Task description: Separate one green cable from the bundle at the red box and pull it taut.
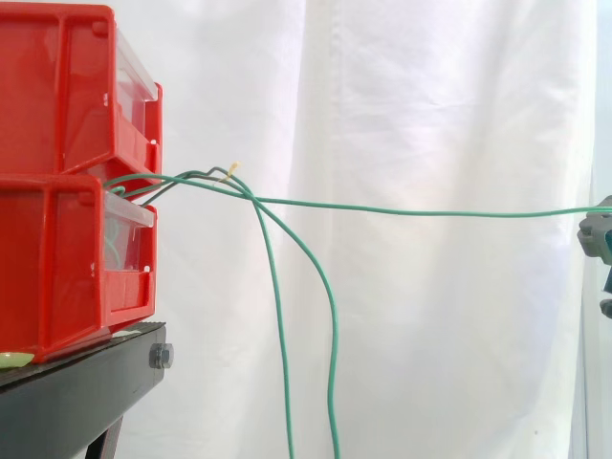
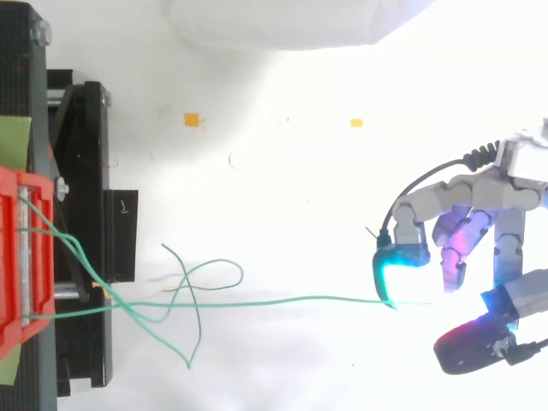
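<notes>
Stretching almost level across the side view, one thin green cable [image 1: 430, 211] runs in a straight, tight line from the stacked red bins [image 1: 57, 96] at the left to the hand [image 1: 595, 237] at the right edge. It leaves the bins at the top of the lower one, by its clear plastic front. From above, the same cable [image 2: 274, 300] ends at a cyan-glowing fingertip [image 2: 396, 278], with the hand's [image 2: 479, 205] grey, jointed fingers curled and closed on it. Another pad glows magenta.

The other green cables [image 1: 331, 316] of the bundle, smooth and round, part from the tight one just beside the bins and hang slack in long curves to the bottom edge. A dark wire [image 1: 206, 174] with a yellowish tip arches beside them. From above, these loose strands [image 2: 201, 282] loop and cross on the white floor close to the stand.

The bins are glossy moulded plastic, and they sit on a matt black stand [image 1: 76, 392] with a bolt head at its corner. A folded white curtain [image 1: 430, 96] fills the background. Open space lies between stand and hand, crossed only by the tight cable. Two small orange scraps [image 2: 192, 119] lie well apart from it.
</notes>
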Controlling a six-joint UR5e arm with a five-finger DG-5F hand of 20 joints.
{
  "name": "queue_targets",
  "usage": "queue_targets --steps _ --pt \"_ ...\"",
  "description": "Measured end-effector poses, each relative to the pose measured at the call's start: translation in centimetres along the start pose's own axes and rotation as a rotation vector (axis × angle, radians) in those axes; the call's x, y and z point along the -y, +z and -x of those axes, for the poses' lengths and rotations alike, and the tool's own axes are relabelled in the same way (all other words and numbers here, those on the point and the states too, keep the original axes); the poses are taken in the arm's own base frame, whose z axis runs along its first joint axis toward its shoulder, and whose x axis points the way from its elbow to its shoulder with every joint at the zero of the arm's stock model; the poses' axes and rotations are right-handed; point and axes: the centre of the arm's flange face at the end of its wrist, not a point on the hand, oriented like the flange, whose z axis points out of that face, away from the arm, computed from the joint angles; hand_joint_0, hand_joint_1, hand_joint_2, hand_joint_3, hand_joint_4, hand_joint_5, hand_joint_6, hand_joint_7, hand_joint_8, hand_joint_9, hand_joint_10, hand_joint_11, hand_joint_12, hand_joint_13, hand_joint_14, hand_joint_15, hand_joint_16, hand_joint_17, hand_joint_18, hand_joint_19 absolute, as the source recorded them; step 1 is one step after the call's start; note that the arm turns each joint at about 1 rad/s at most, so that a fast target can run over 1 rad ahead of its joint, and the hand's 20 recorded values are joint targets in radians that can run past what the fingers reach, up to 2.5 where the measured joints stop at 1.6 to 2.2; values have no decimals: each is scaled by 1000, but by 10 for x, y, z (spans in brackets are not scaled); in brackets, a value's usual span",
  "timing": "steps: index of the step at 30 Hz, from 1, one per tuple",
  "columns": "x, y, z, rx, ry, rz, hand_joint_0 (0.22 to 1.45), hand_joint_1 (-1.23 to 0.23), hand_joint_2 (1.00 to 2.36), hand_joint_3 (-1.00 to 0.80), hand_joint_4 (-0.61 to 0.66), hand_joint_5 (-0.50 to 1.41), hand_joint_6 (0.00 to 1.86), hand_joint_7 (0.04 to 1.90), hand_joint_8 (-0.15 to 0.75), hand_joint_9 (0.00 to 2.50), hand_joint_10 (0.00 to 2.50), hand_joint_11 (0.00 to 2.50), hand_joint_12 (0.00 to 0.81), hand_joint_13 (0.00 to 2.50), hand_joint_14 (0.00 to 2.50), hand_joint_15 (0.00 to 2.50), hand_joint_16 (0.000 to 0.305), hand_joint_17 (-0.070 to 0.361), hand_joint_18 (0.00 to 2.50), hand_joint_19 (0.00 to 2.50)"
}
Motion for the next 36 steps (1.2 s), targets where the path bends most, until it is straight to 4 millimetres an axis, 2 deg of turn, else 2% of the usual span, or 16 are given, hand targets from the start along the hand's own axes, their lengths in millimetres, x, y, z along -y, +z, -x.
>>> queue_targets --steps 10,23,36 --pt "-7 -10 5 -6 -13 -9 767 -842 1015 -122 -83 150 505 1289 194 1707 0 6 396 1056 12 467 40 90 728 651" --pt "-16 -2 4 26 6 68 765 -840 1016 -124 -74 149 505 1282 193 1709 0 12 400 1076 14 470 40 91 737 649" --pt "-17 -1 4 29 8 75 764 -841 1017 -125 -74 149 505 1287 198 1712 0 21 399 1086 14 474 41 91 751 641"
